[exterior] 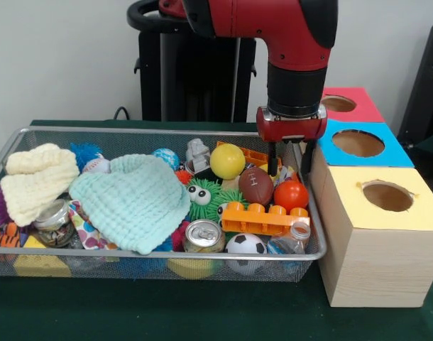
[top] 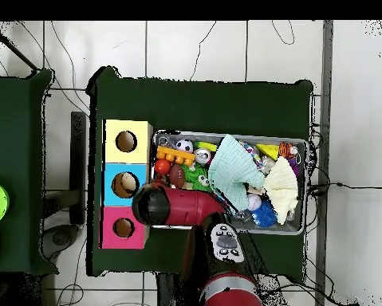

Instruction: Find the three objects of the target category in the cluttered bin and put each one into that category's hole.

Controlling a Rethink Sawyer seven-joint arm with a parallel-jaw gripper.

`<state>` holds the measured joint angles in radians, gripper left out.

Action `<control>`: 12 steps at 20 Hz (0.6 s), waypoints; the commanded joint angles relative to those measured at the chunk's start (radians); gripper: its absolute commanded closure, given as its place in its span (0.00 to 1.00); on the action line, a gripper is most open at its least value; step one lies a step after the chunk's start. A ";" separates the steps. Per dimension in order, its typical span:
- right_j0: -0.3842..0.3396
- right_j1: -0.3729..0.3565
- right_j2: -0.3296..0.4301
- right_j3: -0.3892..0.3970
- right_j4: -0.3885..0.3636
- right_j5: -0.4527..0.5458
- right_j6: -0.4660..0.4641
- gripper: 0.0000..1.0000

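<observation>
Hanging over the wire bin in the front view, the gripper stands spread and empty above the red ball and the toy football, both probably light, smooth and roll-prone, best pinched across their middles. Overhead, the arm hides the gripper; the red ball lies beside the yellow box.

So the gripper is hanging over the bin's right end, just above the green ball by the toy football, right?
Not quite: the ball under the gripper is red-orange, not green, as the front view shows. The rest holds: it hangs over the bin's right end, beside the toy football.
</observation>
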<state>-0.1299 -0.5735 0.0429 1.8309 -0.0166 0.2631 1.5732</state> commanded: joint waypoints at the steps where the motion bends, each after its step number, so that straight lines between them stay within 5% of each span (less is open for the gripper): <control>1: 0.024 0.041 -0.047 0.019 -0.042 -0.059 0.167 0.00; 12: 0.009 0.042 -0.030 0.007 -0.021 -0.036 0.150 0.00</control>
<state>-0.1113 -0.5711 0.0054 1.8307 -0.0164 0.2483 1.5732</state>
